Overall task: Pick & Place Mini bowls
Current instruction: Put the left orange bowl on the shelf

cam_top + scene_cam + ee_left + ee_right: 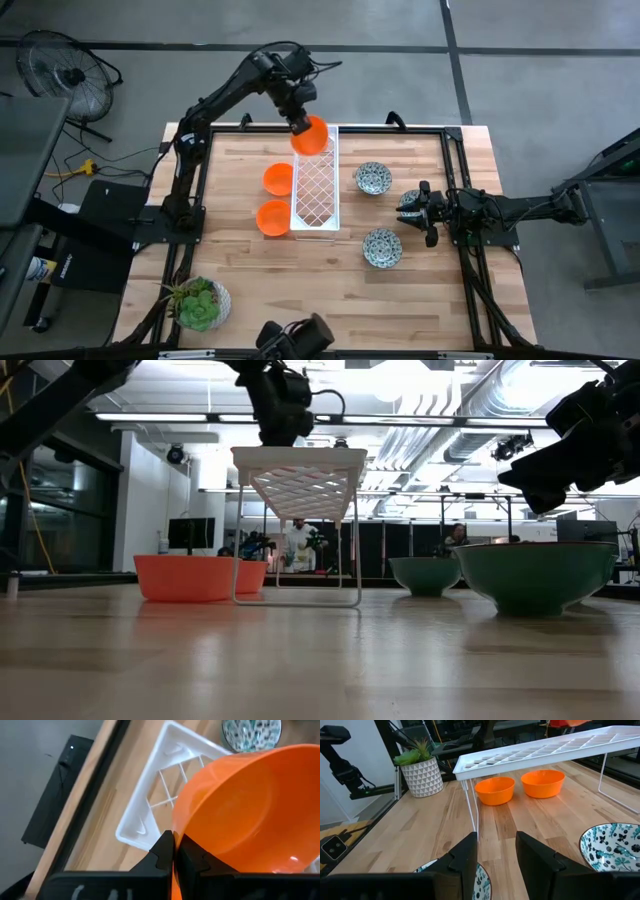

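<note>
My left gripper (300, 122) is shut on an orange mini bowl (312, 136) above the far end of the white lattice rack (315, 185). Two more orange mini bowls (278, 179) (272, 217) sit on their bases on the table along the rack's left side. Three blue-and-white patterned mini bowls (373, 178) (382, 248) stand on the table to the rack's right. My right gripper (495, 857) waits open and level at the table's right side, between the patterned bowls, with nothing between its fingers. My left gripper pinches the orange bowl's rim (174, 851) between its two fingers, which come steeply from above. The thin wall runs between the shut fingertips (162, 852). The bowl is lifted clear over the rack's far end and hangs tilted beside the fingers.
A white patterned pot with a green plant (200, 303) stands at the table's near left corner. A black frame rail (455, 180) runs around the table top. Bare wood lies in front of the rack. People show far back in the room (297, 540).
</note>
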`<control>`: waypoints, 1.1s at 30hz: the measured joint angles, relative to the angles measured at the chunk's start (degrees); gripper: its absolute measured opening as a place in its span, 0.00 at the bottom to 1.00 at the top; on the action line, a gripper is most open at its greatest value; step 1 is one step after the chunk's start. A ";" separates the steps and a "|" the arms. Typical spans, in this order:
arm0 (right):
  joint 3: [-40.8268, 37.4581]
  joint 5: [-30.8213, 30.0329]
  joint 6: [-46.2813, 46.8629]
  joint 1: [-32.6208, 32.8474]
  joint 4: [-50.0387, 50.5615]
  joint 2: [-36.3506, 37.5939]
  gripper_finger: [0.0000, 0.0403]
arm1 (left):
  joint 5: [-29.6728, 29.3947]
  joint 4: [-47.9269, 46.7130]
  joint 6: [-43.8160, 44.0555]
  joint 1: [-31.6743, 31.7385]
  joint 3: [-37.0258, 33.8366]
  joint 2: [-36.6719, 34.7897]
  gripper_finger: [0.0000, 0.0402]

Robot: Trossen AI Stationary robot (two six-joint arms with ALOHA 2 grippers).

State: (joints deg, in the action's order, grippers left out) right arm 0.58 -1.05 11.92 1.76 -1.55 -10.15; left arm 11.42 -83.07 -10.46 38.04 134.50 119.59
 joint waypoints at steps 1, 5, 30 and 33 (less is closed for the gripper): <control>-0.02 0.01 -0.02 -0.01 -0.01 0.00 0.30 | -0.02 0.75 0.62 -0.27 0.06 0.36 0.00; -0.01 0.00 0.00 -0.02 -0.01 0.00 0.30 | -0.08 0.41 2.62 -0.67 -0.19 0.93 0.00; -0.02 -0.01 -0.02 -0.01 -0.01 0.00 0.30 | -1.89 -0.71 6.10 -0.19 -0.10 2.55 0.02; 0.00 -0.01 0.00 -0.02 -0.01 0.00 0.30 | -1.73 -0.78 5.10 -0.19 -0.10 2.55 0.04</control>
State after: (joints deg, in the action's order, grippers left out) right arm 0.58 -1.06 11.92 1.74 -1.56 -10.15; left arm 9.69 -83.85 -5.36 37.85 134.41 122.15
